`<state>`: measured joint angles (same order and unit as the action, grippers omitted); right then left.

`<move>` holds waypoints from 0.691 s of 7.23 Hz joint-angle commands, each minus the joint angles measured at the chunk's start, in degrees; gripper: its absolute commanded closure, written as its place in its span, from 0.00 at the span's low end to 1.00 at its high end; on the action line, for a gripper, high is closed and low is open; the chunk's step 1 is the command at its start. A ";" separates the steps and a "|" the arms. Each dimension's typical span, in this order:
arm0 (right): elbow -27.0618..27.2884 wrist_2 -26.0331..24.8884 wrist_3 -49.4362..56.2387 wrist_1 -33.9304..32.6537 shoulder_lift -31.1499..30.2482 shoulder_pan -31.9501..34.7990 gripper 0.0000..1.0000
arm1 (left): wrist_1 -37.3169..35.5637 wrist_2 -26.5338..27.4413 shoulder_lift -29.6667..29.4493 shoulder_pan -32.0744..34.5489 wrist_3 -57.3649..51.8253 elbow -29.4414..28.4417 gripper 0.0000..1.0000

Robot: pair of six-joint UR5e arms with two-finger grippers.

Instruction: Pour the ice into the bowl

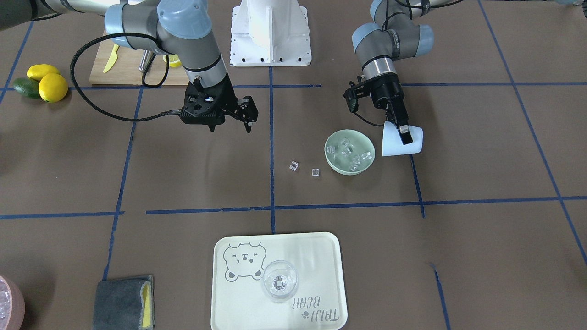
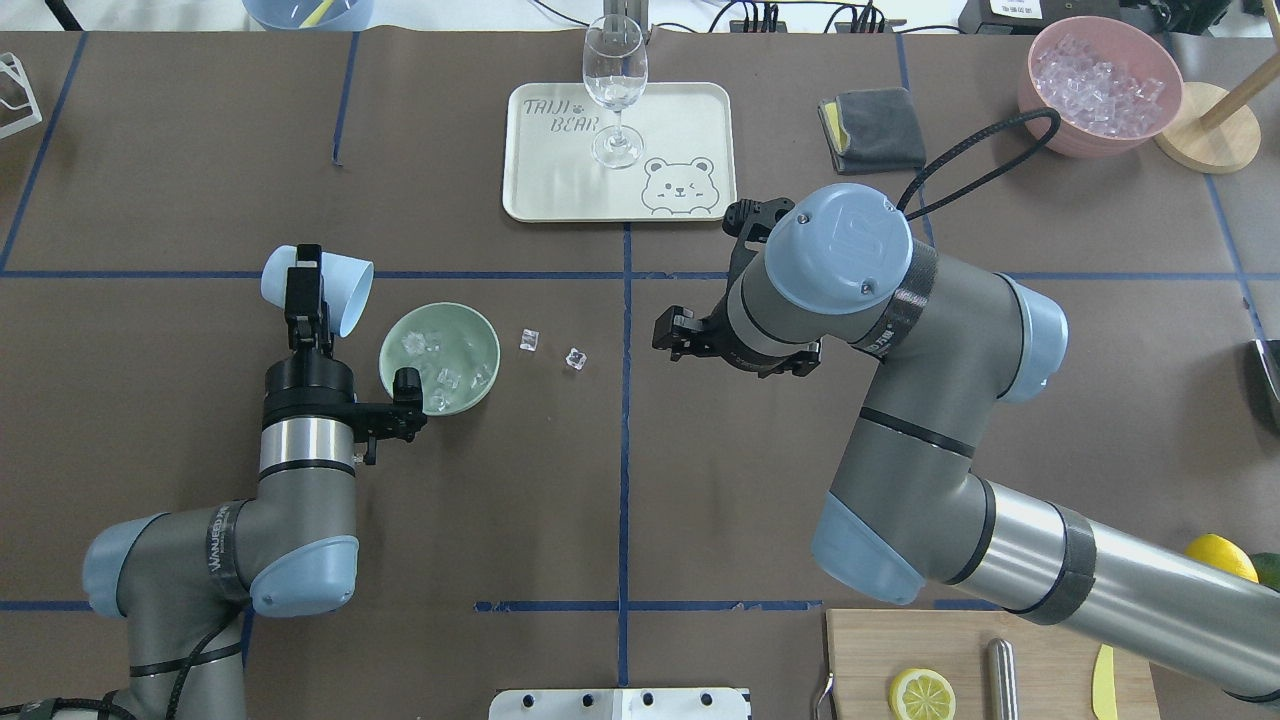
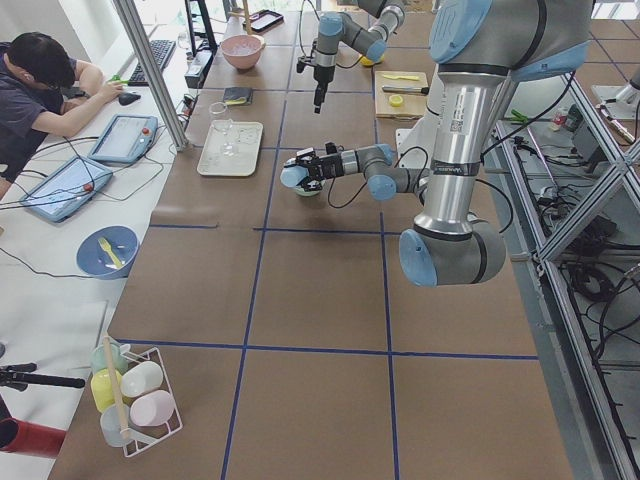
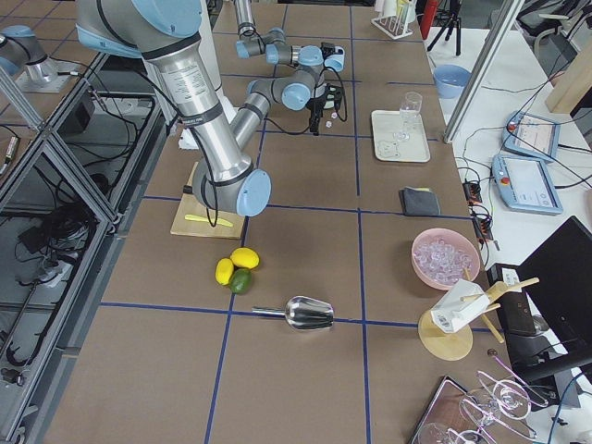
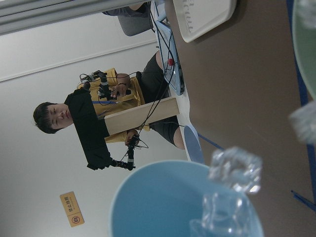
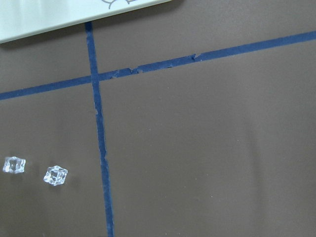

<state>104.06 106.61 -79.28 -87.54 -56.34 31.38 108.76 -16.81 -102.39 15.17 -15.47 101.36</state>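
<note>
The pale mint-green bowl (image 1: 337, 166) (image 2: 485, 340) stands left of the table's middle and holds several clear ice cubes (image 1: 348, 151) (image 2: 440, 365). My left gripper (image 1: 402, 133) (image 2: 305, 290) is shut on a light blue cup (image 1: 408, 145) (image 2: 340, 290), tipped on its side with its mouth toward the bowl. In the left wrist view, cubes (image 5: 234, 170) show at the cup's mouth (image 5: 163, 197). Two loose cubes (image 1: 294, 166) (image 2: 575, 359) (image 6: 55, 175) lie on the table beside the bowl. My right gripper (image 1: 247, 114) (image 2: 670, 333) hovers open and empty near the centre line.
A cream tray (image 2: 690, 120) with a clear wine glass (image 2: 613, 80) sits at the far side. A grey cloth (image 2: 870, 130) and a pink bowl of ice (image 2: 1100, 85) are far right. A cutting board (image 2: 870, 650) with a lemon half is near my base.
</note>
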 commanded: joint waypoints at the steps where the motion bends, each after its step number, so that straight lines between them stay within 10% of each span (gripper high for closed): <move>1: 0.00 0.00 -0.09 0.00 0.09 0.00 0.00 | -0.04 0.11 0.00 -0.05 0.00 -0.02 1.00; 5: 0.00 0.00 -0.53 0.00 0.26 -0.09 0.00 | 0.13 0.02 0.09 -0.05 0.09 0.51 1.00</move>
<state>104.06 106.61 -79.50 -87.54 -56.17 31.34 108.80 -16.77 -102.37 15.12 -15.45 101.56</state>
